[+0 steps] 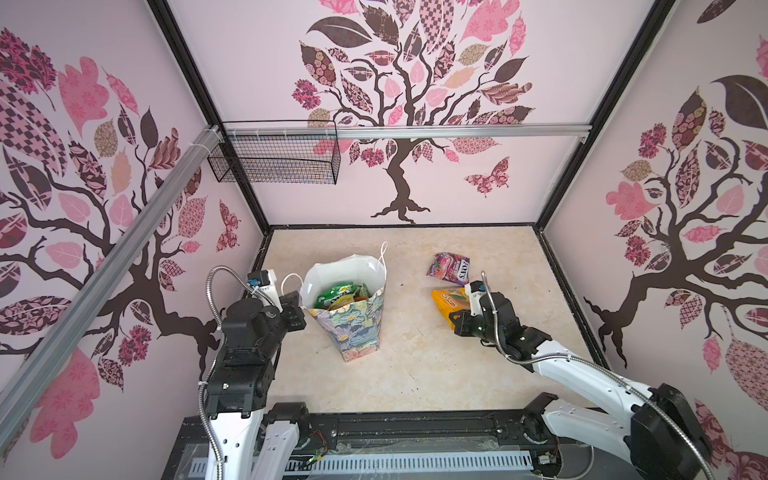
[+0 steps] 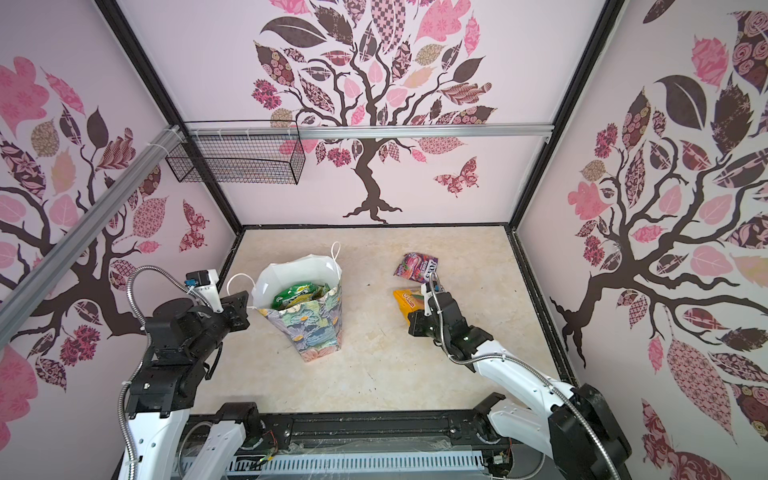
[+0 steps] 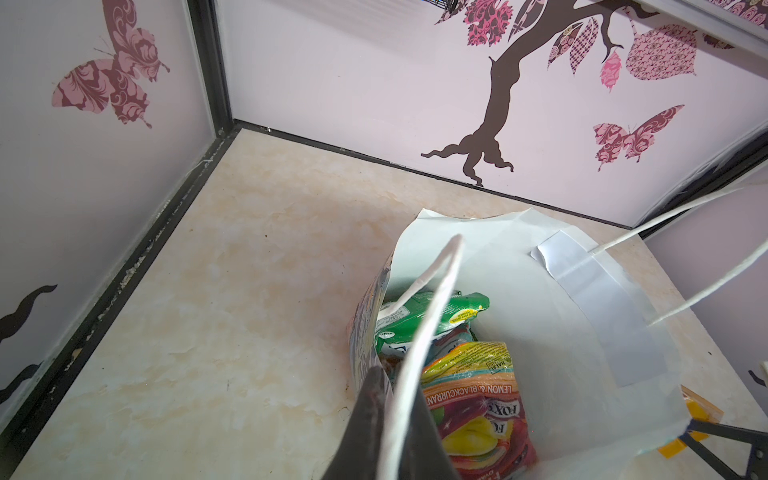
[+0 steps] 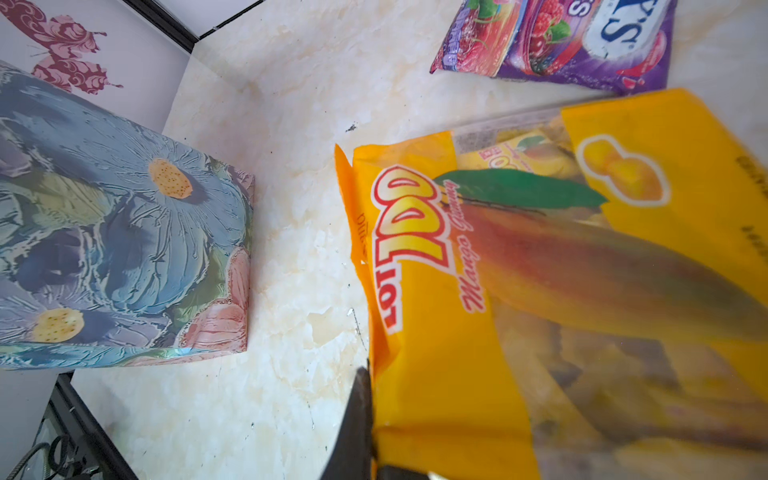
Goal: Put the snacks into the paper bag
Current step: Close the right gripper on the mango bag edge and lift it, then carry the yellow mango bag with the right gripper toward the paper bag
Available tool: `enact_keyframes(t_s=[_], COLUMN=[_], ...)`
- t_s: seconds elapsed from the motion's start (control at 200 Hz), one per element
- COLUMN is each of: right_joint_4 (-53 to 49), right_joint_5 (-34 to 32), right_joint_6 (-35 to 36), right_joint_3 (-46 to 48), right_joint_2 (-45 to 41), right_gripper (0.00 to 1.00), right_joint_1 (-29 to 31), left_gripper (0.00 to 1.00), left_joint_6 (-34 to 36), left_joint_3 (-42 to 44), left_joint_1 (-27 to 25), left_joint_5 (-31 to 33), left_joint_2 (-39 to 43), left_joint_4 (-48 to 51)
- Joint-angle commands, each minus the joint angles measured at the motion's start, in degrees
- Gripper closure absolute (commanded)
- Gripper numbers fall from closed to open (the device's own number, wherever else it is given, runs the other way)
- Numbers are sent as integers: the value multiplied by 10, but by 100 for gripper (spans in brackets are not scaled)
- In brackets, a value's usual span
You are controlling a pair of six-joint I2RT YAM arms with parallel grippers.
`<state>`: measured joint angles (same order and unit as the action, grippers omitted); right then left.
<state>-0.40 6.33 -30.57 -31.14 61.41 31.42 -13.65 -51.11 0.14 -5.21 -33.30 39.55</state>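
The right gripper was clamped shut on the near edge of a yellow mango-gummy pouch, one dark finger pressed against the wrapper's side; whether the pouch had left the table could not be told. Just beyond it, toward the back wall, a purple FOX'S pouch lay flat on the marbled surface, near the yellow one. The left gripper was pinched narrow on the rim of the paper bag, its fingers flanking the bag's wall where one white cord handle rose from it. The bag stood upright and open left of the table's middle, well apart from the two loose pouches. Inside it lay several snacks, among them a green pouch and an orange FOX'S lemon-and-blackcurrant pouch. A black wire basket hung on the rail at the back left corner.
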Motion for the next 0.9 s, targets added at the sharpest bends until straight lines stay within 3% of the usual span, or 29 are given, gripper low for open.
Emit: enact_keyframes(t_s=[0.0, 0.4, 0.895], right_joint_4=[-19, -56, -121], right_joint_5=[16, 57, 61], right_joint_6=[24, 36, 88], right_joint_3=[-45, -83, -233], right_joint_2=[-28, -49, -52], right_gripper=[100, 100, 100], right_joint_1=[0, 20, 92], left_gripper=[89, 89, 89], left_joint_6=[4, 1, 3], left_joint_3=[1, 2, 3], left_joint_1=[4, 3, 3], left_joint_5=[1, -2, 2], left_joint_2=[4, 9, 11], left_joint_4=[-6, -9, -10])
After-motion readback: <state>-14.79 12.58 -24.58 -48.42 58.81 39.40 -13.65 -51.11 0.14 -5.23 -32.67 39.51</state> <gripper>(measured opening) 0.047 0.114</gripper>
